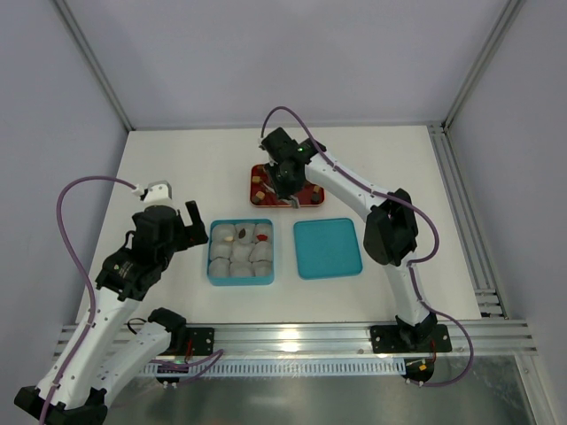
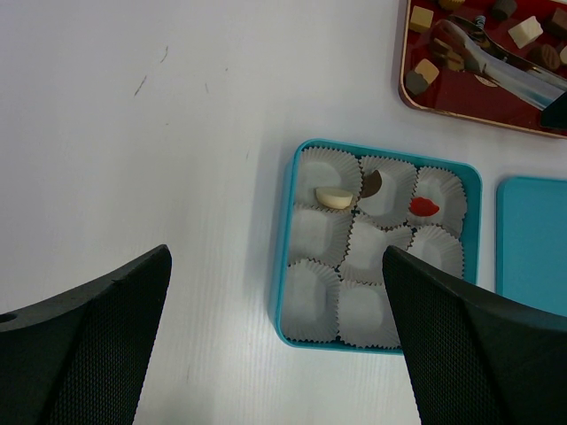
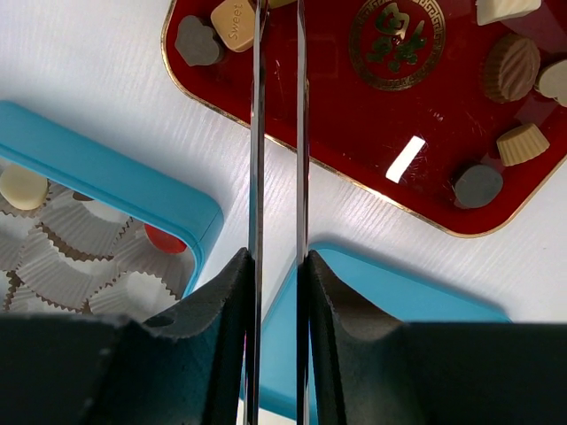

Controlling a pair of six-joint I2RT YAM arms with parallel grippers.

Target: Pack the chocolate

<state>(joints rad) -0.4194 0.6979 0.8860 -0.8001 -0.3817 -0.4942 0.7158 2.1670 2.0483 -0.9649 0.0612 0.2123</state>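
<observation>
Currently: white table (image 1: 177, 168) lies under both arms. The teal box (image 2: 286, 257) of paper cups (image 2: 314, 301) sits just ahead of the left gripper (image 2: 275, 255), whose jaws are wide apart and hold nothing. A teal lid (image 1: 327, 248) lies close by the right gripper (image 3: 277, 261), with the red tray (image 3: 354, 115) ahead of it. The right jaws are clamped on metal tweezers (image 2: 505, 71) — tips over the tray. Chocolate (image 3: 511, 67): loose pieces around the tweezers, and three in the box's far cups.

Reads "Sweet" on a tan chocolate piece (image 3: 233, 24) in the red tray (image 3: 354, 124). Shows a gold round emblem (image 3: 396, 42) on the tray floor (characters illegible).
</observation>
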